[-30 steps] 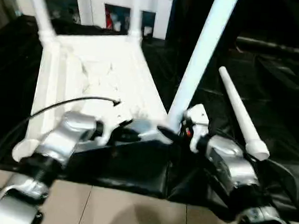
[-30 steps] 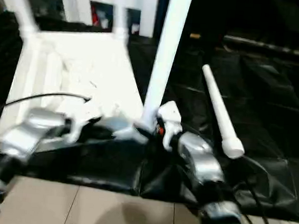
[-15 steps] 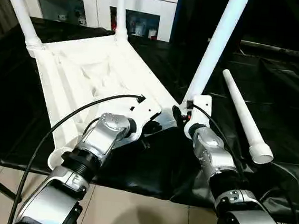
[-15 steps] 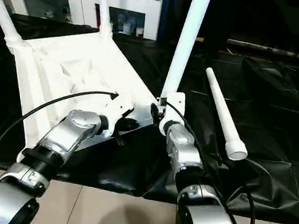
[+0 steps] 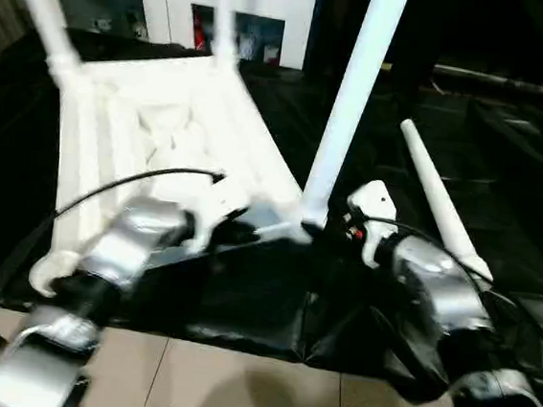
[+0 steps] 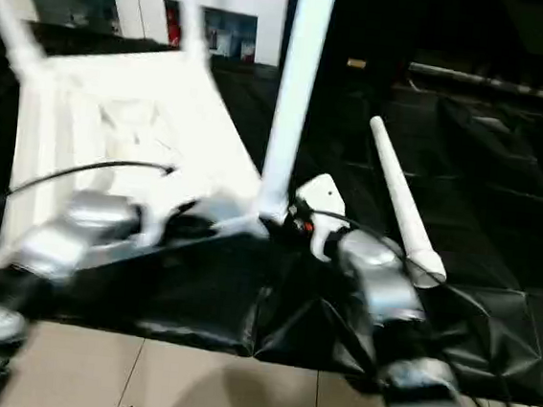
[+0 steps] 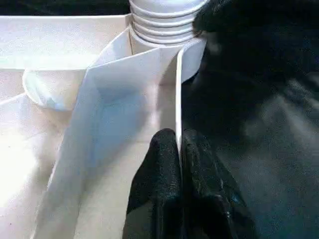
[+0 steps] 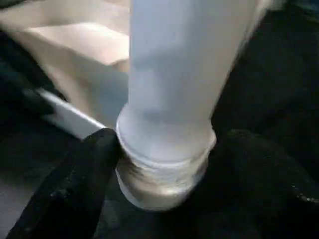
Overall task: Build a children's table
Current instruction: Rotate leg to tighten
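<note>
The white table top (image 5: pixel 154 125) lies underside up on a black sheet. Two legs (image 5: pixel 40 8) (image 5: pixel 222 16) stand in its far corner sockets. A third leg (image 5: pixel 355 86) stands upright in the near right corner. A loose leg (image 5: pixel 435 205) lies on the sheet to the right. My left gripper (image 7: pixel 178 142) is shut on the thin rim wall of the table top, just beside that near corner socket. My right gripper (image 8: pixel 172 144) is open, with a black finger (image 8: pixel 94 159) on either side of the near leg's ribbed base (image 8: pixel 164 174).
A white cabinet (image 5: pixel 175 2) with glass-fronted shelves stands behind the table top. The crumpled black sheet (image 5: pixel 508 149) covers the work surface, and tiled floor (image 5: pixel 234 392) shows below its near edge. A black cable (image 5: pixel 109 188) arcs over my left forearm.
The head camera has swung, so the whole picture has shifted. Both grippers stay at the near right corner. The right fingers have spread wider around the leg's base.
</note>
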Controlling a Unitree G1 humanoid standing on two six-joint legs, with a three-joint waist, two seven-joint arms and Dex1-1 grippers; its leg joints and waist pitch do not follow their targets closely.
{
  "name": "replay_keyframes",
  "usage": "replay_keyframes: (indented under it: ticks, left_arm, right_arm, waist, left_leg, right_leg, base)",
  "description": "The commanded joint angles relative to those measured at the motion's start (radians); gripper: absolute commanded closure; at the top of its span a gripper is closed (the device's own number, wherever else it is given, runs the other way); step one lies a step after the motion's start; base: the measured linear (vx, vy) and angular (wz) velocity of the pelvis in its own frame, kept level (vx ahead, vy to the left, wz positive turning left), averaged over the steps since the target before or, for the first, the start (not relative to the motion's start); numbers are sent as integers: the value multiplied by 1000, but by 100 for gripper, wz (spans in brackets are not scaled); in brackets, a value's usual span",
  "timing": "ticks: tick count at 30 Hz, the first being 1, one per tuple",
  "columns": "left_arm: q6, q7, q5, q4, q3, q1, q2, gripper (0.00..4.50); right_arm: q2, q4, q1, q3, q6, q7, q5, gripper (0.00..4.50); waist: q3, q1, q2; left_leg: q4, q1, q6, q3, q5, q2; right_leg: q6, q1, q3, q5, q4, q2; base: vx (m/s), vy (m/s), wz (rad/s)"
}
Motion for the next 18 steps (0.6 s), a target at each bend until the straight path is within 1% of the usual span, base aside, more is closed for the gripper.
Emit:
replay_keyframes:
  ticks: [1, 2, 3, 4, 7, 8, 9, 10, 11, 13, 14, 16, 17, 18]
  left_arm:
    - [-7, -115, -68, -55, -22, 28, 1, 450]
    - [0, -142, -79, -71, -23, 37, 12, 450]
    - [8, -174, -93, -89, -24, 48, 25, 450]
    - [11, -182, -97, -94, -23, 51, 29, 450]
    - [12, -197, -105, -102, -20, 56, 36, 450]
    - [11, -198, -105, -104, -21, 58, 37, 450]
    - [9, -199, -105, -107, -20, 60, 39, 450]
    - [10, -199, -105, -109, -20, 61, 40, 450]
    - [9, -199, -104, -110, -20, 62, 41, 450]
    - [9, -199, -104, -114, -18, 64, 41, 450]
    - [15, -200, -105, -119, -16, 66, 41, 450]
    - [18, -202, -105, -121, -14, 67, 40, 450]
    - [18, -202, -105, -122, -14, 67, 40, 450]
    - [20, -203, -105, -124, -14, 68, 40, 450]
  right_arm:
    - [-37, -65, 5, 18, 24, 82, 26, 73]
    - [-51, -72, 10, 29, 19, 110, 23, 73]
    - [-64, -76, 14, 46, 24, 145, 19, 73]
    - [-70, -81, 16, 55, 26, 165, 18, 73]
    - [-77, -92, 23, 76, 36, 201, 8, 73]
    - [-75, -89, 24, 83, 28, 199, -3, 73]
    - [-72, -86, 24, 89, 23, 199, -14, 73]
    - [-66, -78, 21, 91, 19, 198, -18, 73]
    - [-61, -70, 18, 92, 17, 195, -21, 73]
    - [-55, -63, 13, 91, 20, 191, -18, 73]
    - [-49, -64, 8, 89, 30, 190, -8, 100]
    - [-45, -64, 6, 86, 37, 192, -4, 100]
    - [-45, -65, 6, 86, 38, 193, -4, 111]
    - [-44, -66, 6, 86, 40, 196, -3, 131]
  waist:
    - [-68, 1, -8]
    - [-69, 2, -10]
    - [-66, 2, -10]
    - [-65, 3, -9]
    - [-62, 5, -10]
    - [-61, 5, -17]
    - [-61, 5, -14]
    - [-61, 4, -14]
    - [-60, 3, -16]
    - [-61, 4, -15]
    - [-61, 4, -17]
    - [-63, 4, -16]
    - [-63, 4, -16]
    - [-62, 3, -18]
  left_leg:
    - [-50, 6, 109, 5, -81, 18]
    - [-50, 7, 108, 5, -79, 19]
    - [-51, 7, 109, 6, -87, 22]
    - [-52, 8, 106, 6, -94, 22]
    - [-54, 9, 90, 7, -127, 22]
    - [-55, 8, 82, 7, -133, 21]
    - [-56, 7, 73, 5, -133, 20]
    - [-56, 8, 68, 5, -134, 20]
    - [-56, 8, 68, 6, -134, 20]
    - [-55, 7, 69, 5, -121, 20]
    - [-55, 7, 72, 5, -114, 20]
    - [-53, 7, 79, 6, -100, 19]
    - [-53, 7, 81, 6, -93, 19]
    - [-53, 6, 84, 6, -90, 18]
  right_leg:
    - [-255, 63, 40, 8, -55, -52]
    - [-260, 63, 39, 12, -53, -52]
    - [-266, 60, 39, 7, -54, -52]
    - [-265, 61, 39, -4, -55, -52]
    - [-255, 58, 41, -62, -61, -55]
    - [-246, 59, 41, -84, -63, -56]
    - [-238, 60, 41, -102, -64, -58]
    - [-234, 58, 42, -106, -64, -58]
    - [-232, 58, 43, -107, -65, -58]
    - [-230, 59, 43, -97, -63, -58]
    - [-230, 59, 43, -88, -61, -57]
    - [-235, 59, 43, -64, -58, -56]
    - [-237, 60, 42, -55, -57, -56]
    - [-238, 60, 42, -49, -57, -55]
  base:
    - [0, 0, 0]
    - [0, 0, 0]
    - [0, 0, 0]
    - [0, 0, 0]
    - [0, 0, 0]
    - [0, 0, 0]
    - [0, 0, 0]
    - [0, 0, 0]
    - [0, 0, 0]
    - [0, 0, 0]
    - [0, 0, 0]
    - [0, 0, 0]
    - [0, 0, 0]
    - [0, 0, 0]
